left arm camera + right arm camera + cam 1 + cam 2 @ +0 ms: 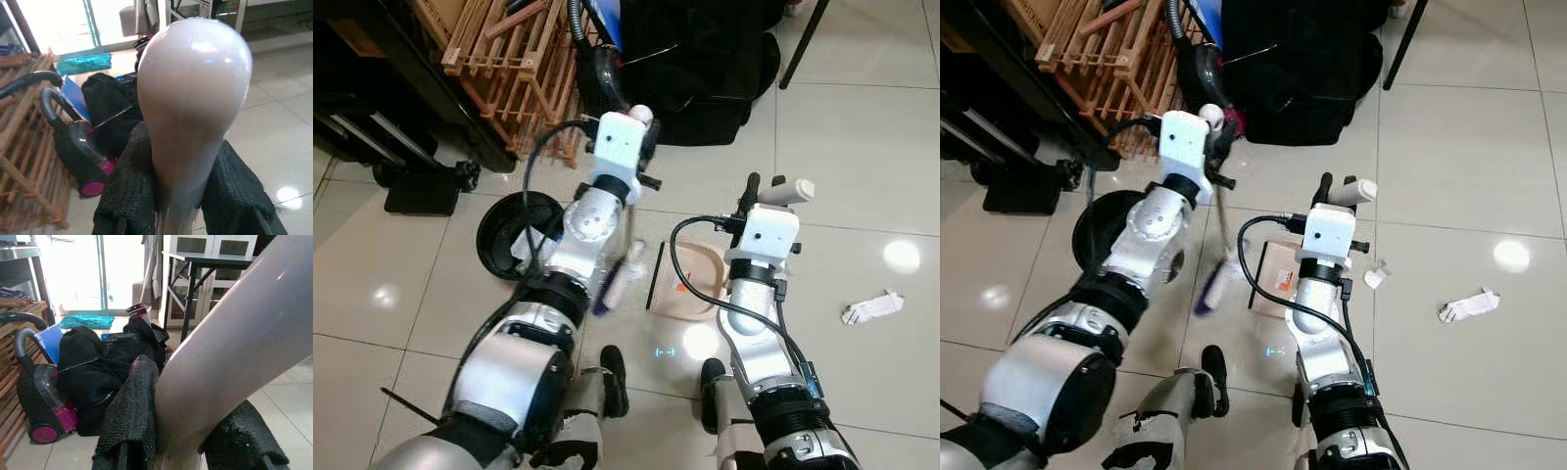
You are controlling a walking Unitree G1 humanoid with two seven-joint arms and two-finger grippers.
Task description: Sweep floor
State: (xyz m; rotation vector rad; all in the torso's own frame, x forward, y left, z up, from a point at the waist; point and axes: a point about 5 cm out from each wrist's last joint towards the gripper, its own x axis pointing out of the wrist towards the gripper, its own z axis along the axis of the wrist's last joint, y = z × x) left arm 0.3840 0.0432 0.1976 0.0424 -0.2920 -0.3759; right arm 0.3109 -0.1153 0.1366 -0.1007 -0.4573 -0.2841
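On the floor, the dustpan [690,279] sits half hidden behind the right arm, its label unreadable. Left tool [178,196] clenches the blurred brush [619,274]; right tool [188,440] clenches the dustpan handle [234,347].

This is a lived-in room of a home. The floor [862,127] is glossy pale tile. Beyond the left gripper [181,196] a wooden slatted rack [509,59] leans against dark furniture, with a vacuum cleaner [39,401] with pink wheels parked beside it and a heap of black clothing or bags [102,367] next to that. Farther off past the right gripper [190,440], a teal doormat [88,321] lies before a bright glass door [78,269], near a black-legged desk [205,264] and white cabinets [210,244].
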